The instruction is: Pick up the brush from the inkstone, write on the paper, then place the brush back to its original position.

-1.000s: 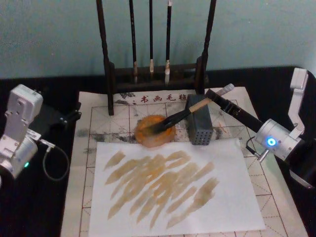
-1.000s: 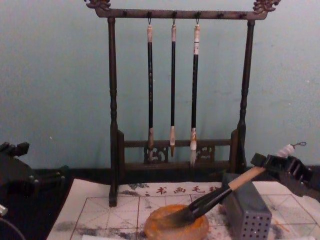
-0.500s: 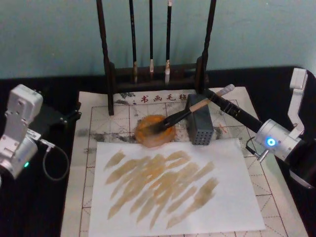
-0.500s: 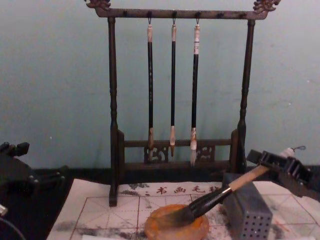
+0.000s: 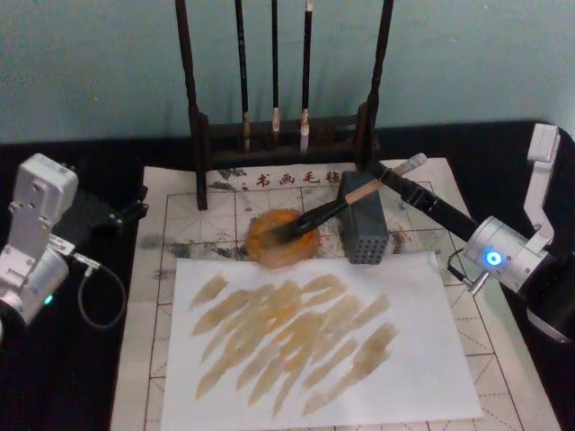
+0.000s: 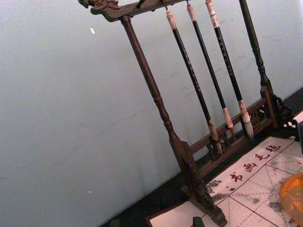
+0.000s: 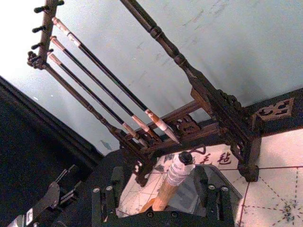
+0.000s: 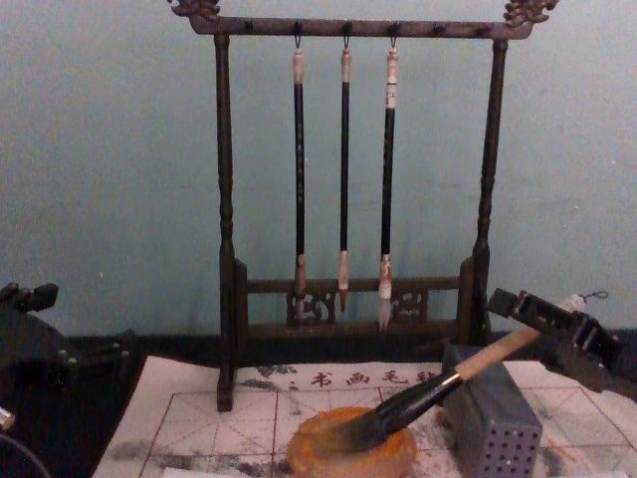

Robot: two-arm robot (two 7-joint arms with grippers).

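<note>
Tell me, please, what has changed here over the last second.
The right gripper has opened, its jaws either side of the brush handle. The brush stays put, bristles in the inkstone, handle on the grey block. The left gripper stays parked at the left.

I saw the brush (image 5: pixel 325 212) with a tan handle, black collar and dark bristles, the dish (image 5: pixel 269 256) orange-brown, the paper (image 5: pixel 180 215) off-white with a red grid, red characters and grey smudges, and a grey block (image 5: pixel 364 235) dotted with holes.
</note>
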